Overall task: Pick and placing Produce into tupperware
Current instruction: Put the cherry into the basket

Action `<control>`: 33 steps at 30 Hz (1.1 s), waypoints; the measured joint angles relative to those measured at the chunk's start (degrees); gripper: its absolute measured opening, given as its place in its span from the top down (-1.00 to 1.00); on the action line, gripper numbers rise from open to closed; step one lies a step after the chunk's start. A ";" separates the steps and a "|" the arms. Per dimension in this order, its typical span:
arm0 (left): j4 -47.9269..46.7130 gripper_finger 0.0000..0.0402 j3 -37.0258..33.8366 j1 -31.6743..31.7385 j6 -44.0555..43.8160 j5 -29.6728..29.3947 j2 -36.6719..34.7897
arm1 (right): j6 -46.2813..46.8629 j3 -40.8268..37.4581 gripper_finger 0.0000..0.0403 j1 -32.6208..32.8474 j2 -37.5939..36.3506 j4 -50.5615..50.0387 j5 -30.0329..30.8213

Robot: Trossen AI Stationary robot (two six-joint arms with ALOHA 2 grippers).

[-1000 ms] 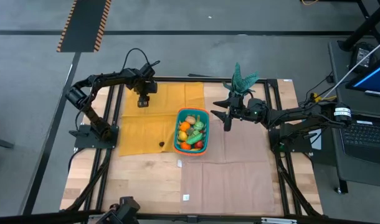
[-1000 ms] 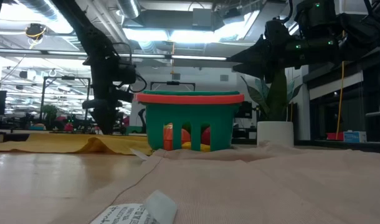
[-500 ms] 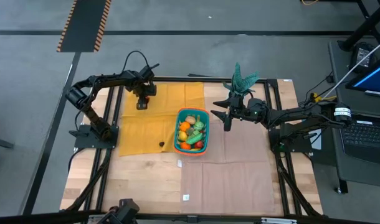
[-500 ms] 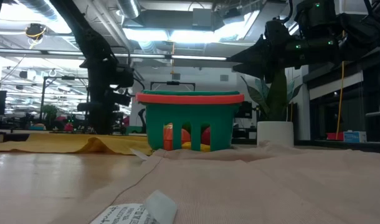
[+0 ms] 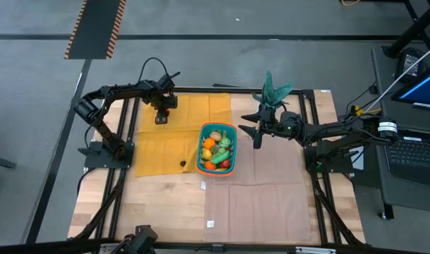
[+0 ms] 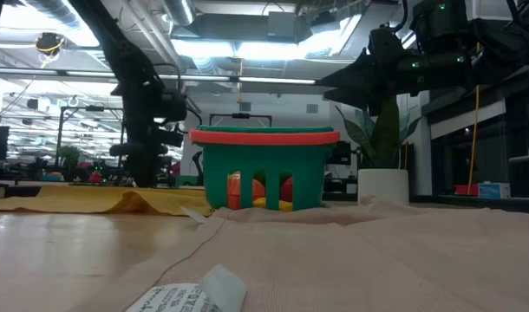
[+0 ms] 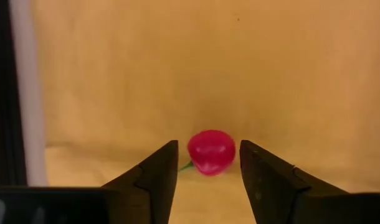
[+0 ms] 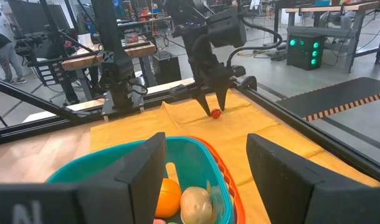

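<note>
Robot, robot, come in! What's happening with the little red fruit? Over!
Left gripper open, straddling the red fruit on the yellow cloth. Right gripper open, hovering by the teal basket. Nothing blocking.

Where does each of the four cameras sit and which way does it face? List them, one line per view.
High view: overhead, straight down on the table; both arms, teal basket.
Low view: table height, level toward the room; basket, arms above.
Left wrist view: on the left arm, facing the yellow cloth; open left gripper flanks a small red fruit.
Right wrist view: on the right arm, facing across the basket; open right gripper.
Shared: the right wrist view shows the same fruit.
</note>
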 joint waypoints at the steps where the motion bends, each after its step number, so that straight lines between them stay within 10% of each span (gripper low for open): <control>1: 0.06 0.19 -0.32 0.00 0.00 0.02 0.00 | 0.00 0.00 -0.12 -0.02 0.00 0.01 0.00; 33: 2.50 0.42 -3.25 -0.04 -0.50 -3.94 -0.11 | -0.15 0.00 -0.12 -0.02 0.00 0.02 0.00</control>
